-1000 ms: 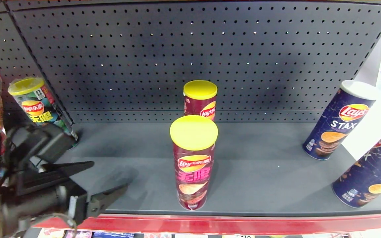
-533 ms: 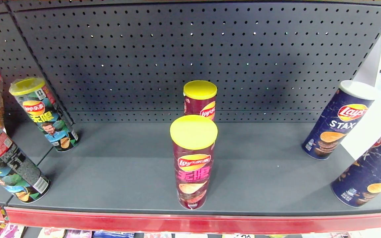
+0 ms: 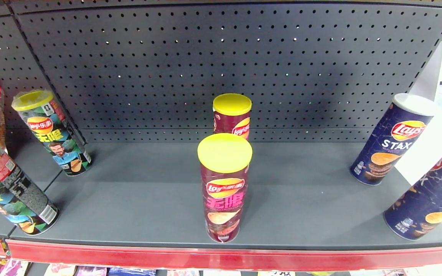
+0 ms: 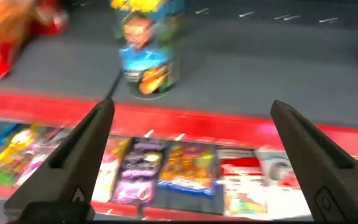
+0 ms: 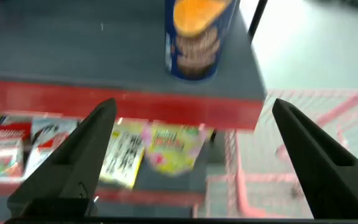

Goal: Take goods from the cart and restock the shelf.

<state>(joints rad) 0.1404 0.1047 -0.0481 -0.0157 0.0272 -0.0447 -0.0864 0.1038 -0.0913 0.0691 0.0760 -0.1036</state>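
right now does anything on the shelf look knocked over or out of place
Nothing stands out. The maroon cans in the middle, green cans on the left and blue cans on the right all stand on their bases on the shelf, none tipped or spilled.

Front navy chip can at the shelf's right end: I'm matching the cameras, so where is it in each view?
Head view: front navy can at the far right, just behind the red shelf edge.
Right wrist view: the can beyond the open right gripper, behind that edge.
Left wrist view: faces a green can instead.
Shared landmark: the red shelf edge.
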